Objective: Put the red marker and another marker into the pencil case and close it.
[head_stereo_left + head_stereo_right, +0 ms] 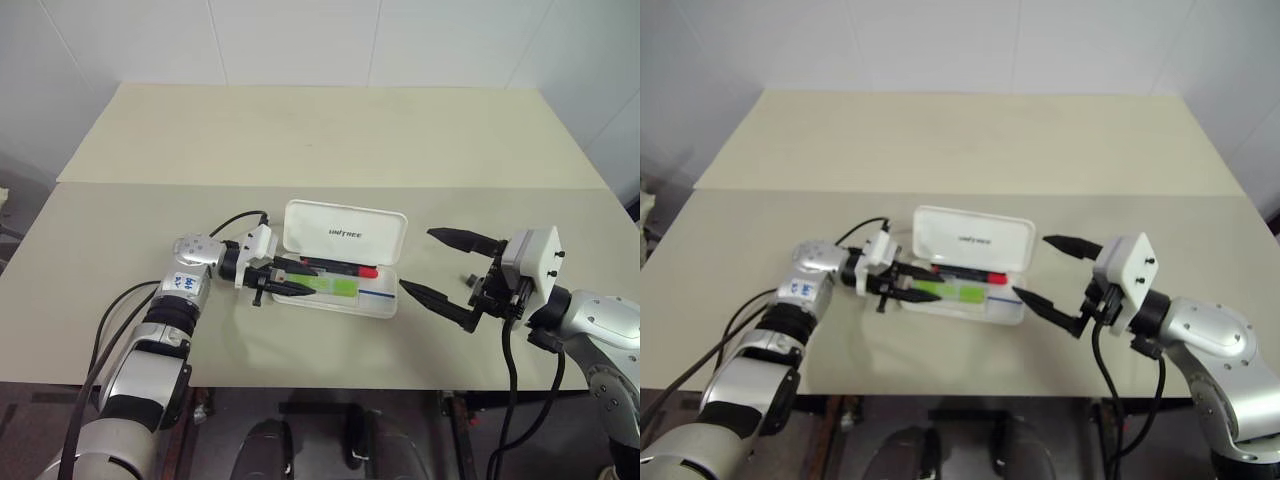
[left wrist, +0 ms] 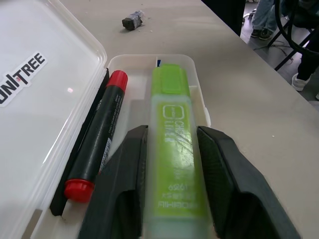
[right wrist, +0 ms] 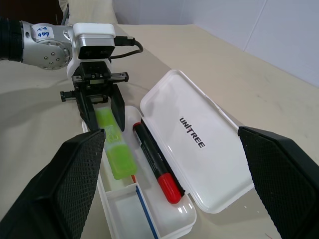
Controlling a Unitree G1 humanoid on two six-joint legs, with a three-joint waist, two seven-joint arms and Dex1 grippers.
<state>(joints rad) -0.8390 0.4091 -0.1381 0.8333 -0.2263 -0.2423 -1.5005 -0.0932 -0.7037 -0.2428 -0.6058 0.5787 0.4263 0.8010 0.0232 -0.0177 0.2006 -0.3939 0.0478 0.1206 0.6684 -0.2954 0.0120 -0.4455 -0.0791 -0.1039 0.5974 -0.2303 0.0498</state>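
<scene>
At frame centre, I see the open pencil case (image 1: 345, 262) containing the red marker (image 1: 338, 267) and another marker (image 1: 333, 287). My left gripper (image 1: 287, 279) straddles the green one with slightly parted fingers; my right gripper (image 1: 443, 270) gapes empty at right.

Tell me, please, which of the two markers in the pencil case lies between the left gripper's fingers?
The lime-green marker: it lies between the left gripper fingers, while the red marker lies free beside it, nearer the lid.

Soft, even light falls from overhead, bright enough that the beige table (image 1: 320, 140) carries only faint shadows. A small glare spot sits on the pencil case (image 2: 70, 90) lid in the left wrist view, where the near fingers (image 2: 119, 189) look slightly soft.
</scene>
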